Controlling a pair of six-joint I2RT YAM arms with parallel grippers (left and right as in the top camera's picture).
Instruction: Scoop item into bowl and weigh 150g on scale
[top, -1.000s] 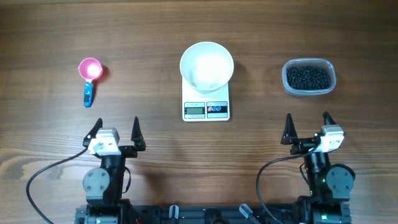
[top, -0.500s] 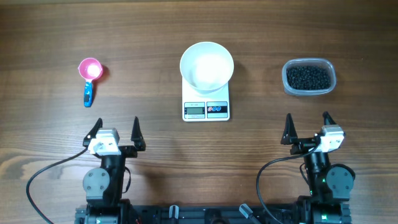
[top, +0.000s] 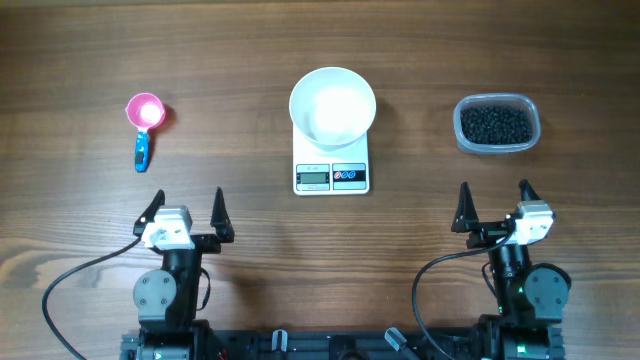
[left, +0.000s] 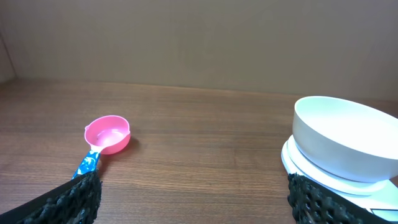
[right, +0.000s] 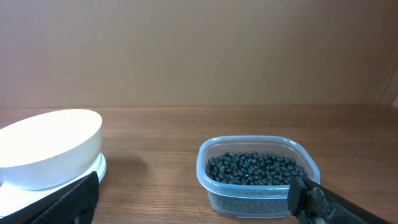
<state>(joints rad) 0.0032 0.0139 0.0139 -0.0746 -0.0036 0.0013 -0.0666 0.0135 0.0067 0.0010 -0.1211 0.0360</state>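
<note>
**No motion logged; both arms parked, no beans moved yet**

Nothing has shifted since a second ago. Every item and both arms sit exactly where they were.

Grippers: the left gripper (top: 185, 205) has its jaws spread wide with nothing between them. The right gripper (top: 494, 195) is the same. Both hang at the near edge of the table (top: 320, 40), well apart from everything on it.

Task item: the black beans (top: 495, 125) lie in a clear plastic tub (right: 203, 171) at the far right, straight ahead of the right gripper.

Handling (judgement): the beans are small, hard, glossy and loose. They should roll and scatter easily, so pinching them looks pointless and they need the scoop (top: 145, 113). It lies at the far left, ahead of the left gripper, pink cup facing up, blue handle pointing toward the robot. It looks like light, stiff plastic and may skid on the wood. The best hold looks to be across the handle, keeping the cup level.

Containers:
- Tub: beans well below the rim.
- Scoop cup: empty.
- White bowl (top: 333, 105): empty, standing on the scale (top: 332, 176) at centre. The display and buttons show clear of the bowl's rim, but the reading is too small to make out.
</note>
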